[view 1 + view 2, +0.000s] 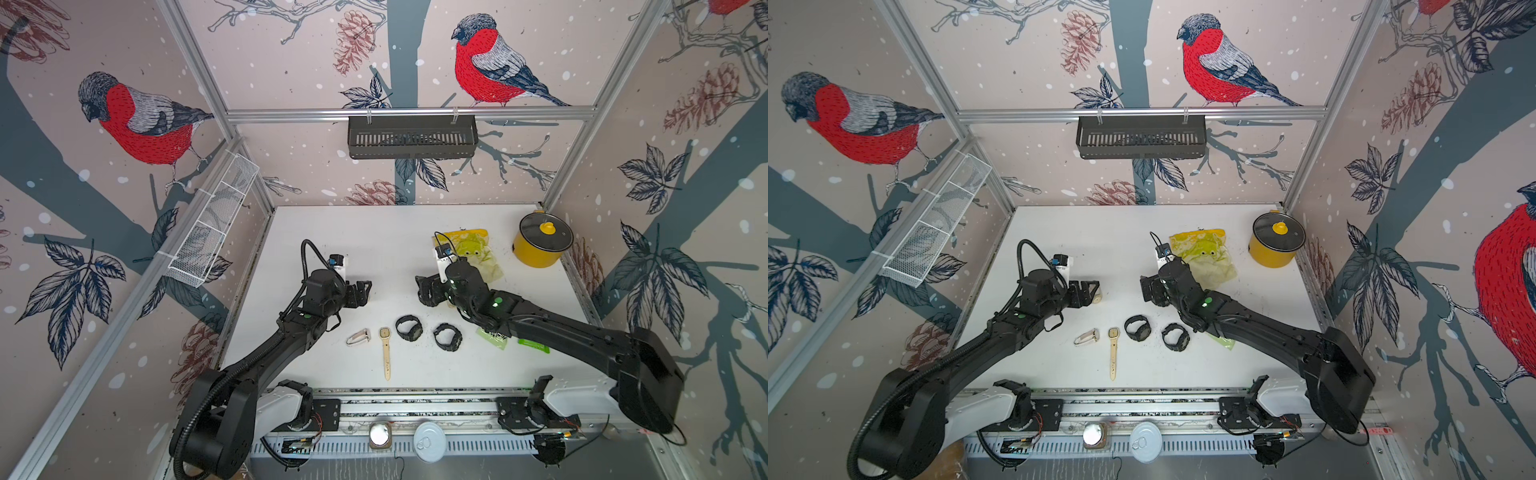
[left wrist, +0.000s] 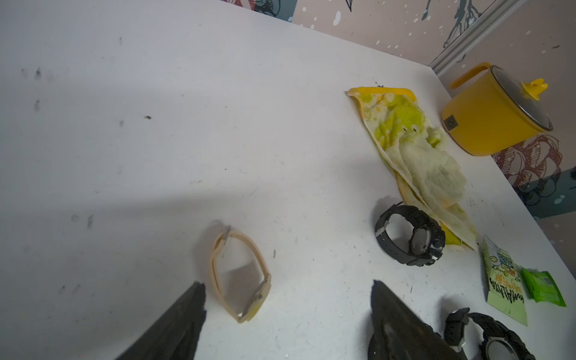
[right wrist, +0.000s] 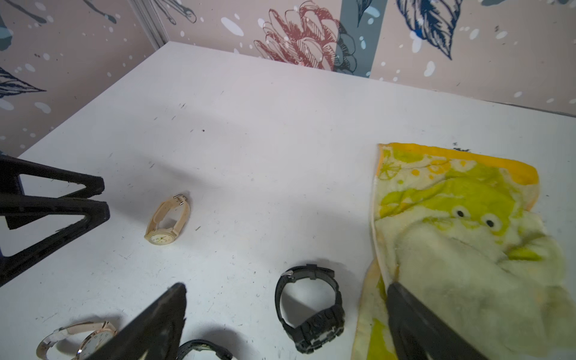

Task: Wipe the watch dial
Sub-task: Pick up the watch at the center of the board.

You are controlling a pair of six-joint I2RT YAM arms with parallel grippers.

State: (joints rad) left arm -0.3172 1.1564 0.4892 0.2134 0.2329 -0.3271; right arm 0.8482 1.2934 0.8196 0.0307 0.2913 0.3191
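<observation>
Currently the pick-up step is judged to be in hand; no wiping is begun. The beige watch [image 3: 160,237], its strap buckled in a loop and the case stood on edge, is found on the white table [image 1: 374,232], left of centre and apart from the other watches. It is still well below the left gripper [image 2: 288,286]. The fingers are held apart, the watch lies below and ahead of them, and no contact is seen. The right gripper [image 3: 286,286] is spread wide and empty, with one finger over the near edge of the towel [image 3: 452,218]; it is not touching.

Next move, as judged: the watch is to be clamped by strap or case with the dial left exposed, and the towel is to be pinched and brought to it.

Count:
- Watches, five: the beige watch, a rose-gold watch [image 1: 358,336], a flat watch [image 1: 385,334] with its strap laid out, a black watch [image 1: 409,328] and a second black watch [image 1: 448,337].
- Towel, one.
- Yellow pot [image 1: 540,245], one, lidded.
- Packets, two: a pale packet [image 1: 492,336] and a green packet [image 1: 534,345].
</observation>
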